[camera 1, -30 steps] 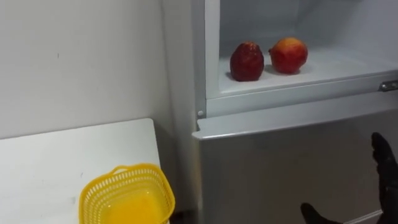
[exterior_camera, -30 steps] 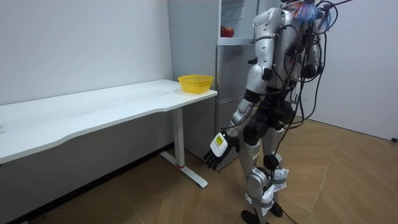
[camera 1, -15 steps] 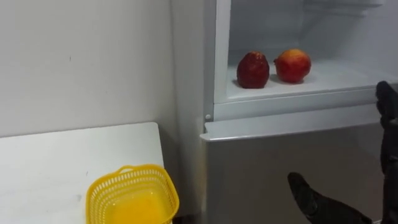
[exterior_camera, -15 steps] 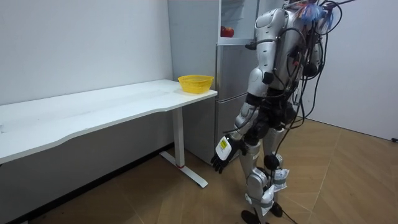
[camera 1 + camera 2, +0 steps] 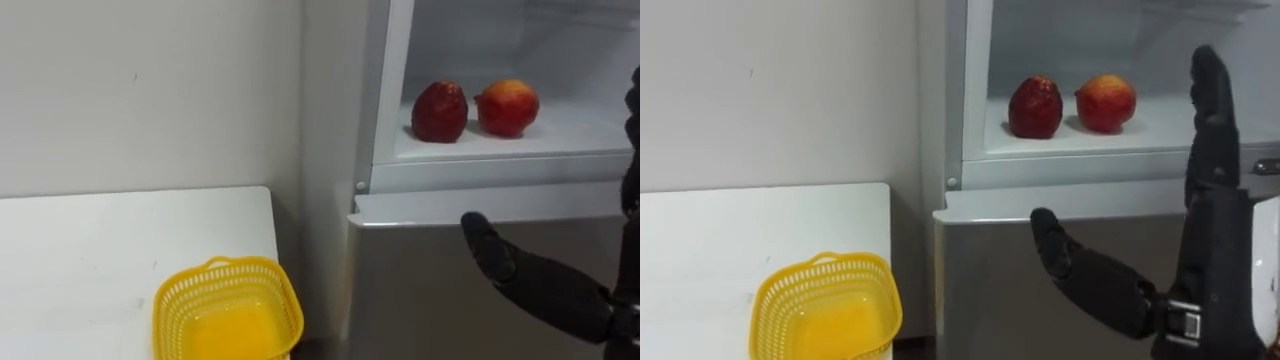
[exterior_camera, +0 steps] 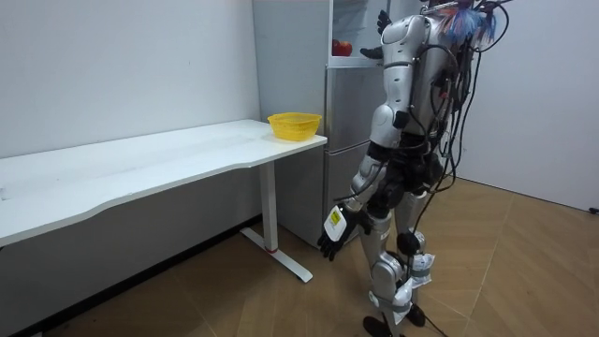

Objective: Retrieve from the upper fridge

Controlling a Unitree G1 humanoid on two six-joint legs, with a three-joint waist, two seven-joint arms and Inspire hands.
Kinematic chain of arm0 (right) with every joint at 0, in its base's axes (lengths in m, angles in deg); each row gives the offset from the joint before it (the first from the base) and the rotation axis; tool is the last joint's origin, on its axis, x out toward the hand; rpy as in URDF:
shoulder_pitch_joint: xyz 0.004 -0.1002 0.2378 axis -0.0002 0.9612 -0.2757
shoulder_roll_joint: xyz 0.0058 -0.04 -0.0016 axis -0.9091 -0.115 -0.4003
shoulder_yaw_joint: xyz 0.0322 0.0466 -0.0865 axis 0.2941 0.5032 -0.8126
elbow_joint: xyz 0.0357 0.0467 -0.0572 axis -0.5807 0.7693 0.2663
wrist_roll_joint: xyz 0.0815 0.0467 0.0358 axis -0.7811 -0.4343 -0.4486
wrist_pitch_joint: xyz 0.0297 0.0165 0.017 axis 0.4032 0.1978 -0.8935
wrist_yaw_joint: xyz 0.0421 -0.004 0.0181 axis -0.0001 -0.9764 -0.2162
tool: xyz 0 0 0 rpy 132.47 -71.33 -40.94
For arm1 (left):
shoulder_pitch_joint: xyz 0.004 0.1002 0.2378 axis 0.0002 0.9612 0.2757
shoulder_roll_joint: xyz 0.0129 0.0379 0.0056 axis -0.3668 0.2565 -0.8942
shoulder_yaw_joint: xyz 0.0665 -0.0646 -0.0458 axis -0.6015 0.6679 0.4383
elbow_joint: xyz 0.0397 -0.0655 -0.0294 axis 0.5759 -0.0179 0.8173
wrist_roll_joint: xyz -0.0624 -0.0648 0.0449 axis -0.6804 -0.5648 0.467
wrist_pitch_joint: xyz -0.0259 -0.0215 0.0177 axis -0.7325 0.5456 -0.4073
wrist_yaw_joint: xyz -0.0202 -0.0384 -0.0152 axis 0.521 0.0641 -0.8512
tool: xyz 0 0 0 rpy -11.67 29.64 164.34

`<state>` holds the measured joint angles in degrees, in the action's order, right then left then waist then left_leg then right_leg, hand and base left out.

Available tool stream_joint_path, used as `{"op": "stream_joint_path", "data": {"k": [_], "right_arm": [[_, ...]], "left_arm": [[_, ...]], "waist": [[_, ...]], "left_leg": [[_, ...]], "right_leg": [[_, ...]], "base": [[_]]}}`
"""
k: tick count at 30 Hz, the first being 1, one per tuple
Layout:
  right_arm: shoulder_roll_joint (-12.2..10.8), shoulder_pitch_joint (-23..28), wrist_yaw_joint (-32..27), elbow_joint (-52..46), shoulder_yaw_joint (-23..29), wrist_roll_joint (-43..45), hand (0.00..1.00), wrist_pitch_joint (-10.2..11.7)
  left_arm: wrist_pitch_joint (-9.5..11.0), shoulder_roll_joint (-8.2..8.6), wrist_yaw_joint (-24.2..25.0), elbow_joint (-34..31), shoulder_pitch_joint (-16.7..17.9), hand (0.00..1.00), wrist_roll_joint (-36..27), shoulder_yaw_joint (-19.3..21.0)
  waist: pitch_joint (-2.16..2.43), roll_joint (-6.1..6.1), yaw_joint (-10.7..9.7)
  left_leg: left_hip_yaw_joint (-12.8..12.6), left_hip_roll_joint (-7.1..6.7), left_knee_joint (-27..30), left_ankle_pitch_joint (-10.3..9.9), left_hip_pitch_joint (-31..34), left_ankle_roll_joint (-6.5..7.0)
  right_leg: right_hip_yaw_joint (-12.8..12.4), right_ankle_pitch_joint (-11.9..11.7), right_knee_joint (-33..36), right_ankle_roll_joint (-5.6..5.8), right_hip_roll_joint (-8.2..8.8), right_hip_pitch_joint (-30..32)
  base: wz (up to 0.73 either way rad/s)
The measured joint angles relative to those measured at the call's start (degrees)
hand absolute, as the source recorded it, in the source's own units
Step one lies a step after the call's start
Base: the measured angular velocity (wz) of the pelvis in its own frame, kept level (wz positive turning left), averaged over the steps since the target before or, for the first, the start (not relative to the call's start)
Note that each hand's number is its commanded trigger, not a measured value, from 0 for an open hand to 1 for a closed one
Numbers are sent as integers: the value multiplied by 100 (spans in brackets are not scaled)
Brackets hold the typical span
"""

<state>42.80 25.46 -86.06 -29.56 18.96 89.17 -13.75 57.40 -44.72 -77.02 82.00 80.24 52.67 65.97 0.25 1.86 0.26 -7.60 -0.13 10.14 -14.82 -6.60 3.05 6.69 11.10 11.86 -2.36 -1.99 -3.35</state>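
Black robot right hand (image 5: 1205,260) is up before the fridge, spread wide, fingers straight, thumb out sideways, holding nothing; wrist cut off at the bottom edge. Yellow plastic mesh basket (image 5: 825,305) sits on the white table (image 5: 700,250) corner, base cut off below. Silver fridge (image 5: 990,290) stands beside it, upper compartment open, right part out of frame. On its white shelf (image 5: 1140,135) are a dark red round fruit (image 5: 1036,107) and a red-yellow apple (image 5: 1105,102), just beside each other; touching unclear. Left hand (image 6: 334,227) hangs by the thigh, too small to read its state.

bright even indoor light; upper fridge shelf (image 5: 1140,135) pale, soft shadow under dark red fruit (image 5: 1036,107)
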Motion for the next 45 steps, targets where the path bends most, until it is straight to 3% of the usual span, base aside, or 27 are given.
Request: {"op": "stream_joint_path", "data": {"k": [7,11,18,25,31,34,39,45], "right_arm": [[41,-516,22,424,210,-214,0,-87],[289,-921,255,631,427,-734,0,-122],[485,-1200,273,1286,676,-834,0,-351],[487,-1399,461,1361,674,-834,0,-526],[653,-1668,540,1457,674,-855,0,-522],[701,-1881,689,1789,676,-1096,0,-630],[875,-2130,851,2314,670,-1405,0,-949],[909,-2294,900,2510,673,-1395,0,-1019]], "left_arm": [[-160,1,34,29,6,0,321,-3],[-226,0,198,24,28,0,336,64],[-444,-13,534,7,3,0,446,234],[-539,-45,725,-178,-123,0,640,270],[-554,-48,742,-187,-99,0,809,309],[-591,-56,827,-193,-96,0,841,401],[-714,-70,835,-333,-91,0,843,400],[-787,-95,836,-360,-54,0,839,416]], "waist": [[-19,96,16],[-59,130,15],[-71,305,53],[-88,268,168],[-57,177,177],[-53,177,178],[-30,228,197],[-30,301,180]], "left_leg": [[72,-2,76,2,-17,-3],[114,-12,113,2,-12,-2],[189,-22,148,6,-15,-8],[219,-28,144,7,-5,-6],[228,-25,146,10,-16,-6],[229,-24,160,13,-28,-8],[228,-25,168,32,-22,-12],[251,-28,169,38,-2,-14]], "right_leg": [[129,-2,-33,-1,23,-92],[146,-5,-32,-5,49,-131],[209,-10,-44,-10,70,-166],[277,-12,-33,-7,79,-165],[286,-12,-35,-7,88,-177],[282,-12,-36,-7,90,-172],[292,-17,-27,-15,99,-172],[331,-18,-30,-18,102,-182]], "base": [[8],[5],[5],[2],[0],[0],[0],[1]]}}
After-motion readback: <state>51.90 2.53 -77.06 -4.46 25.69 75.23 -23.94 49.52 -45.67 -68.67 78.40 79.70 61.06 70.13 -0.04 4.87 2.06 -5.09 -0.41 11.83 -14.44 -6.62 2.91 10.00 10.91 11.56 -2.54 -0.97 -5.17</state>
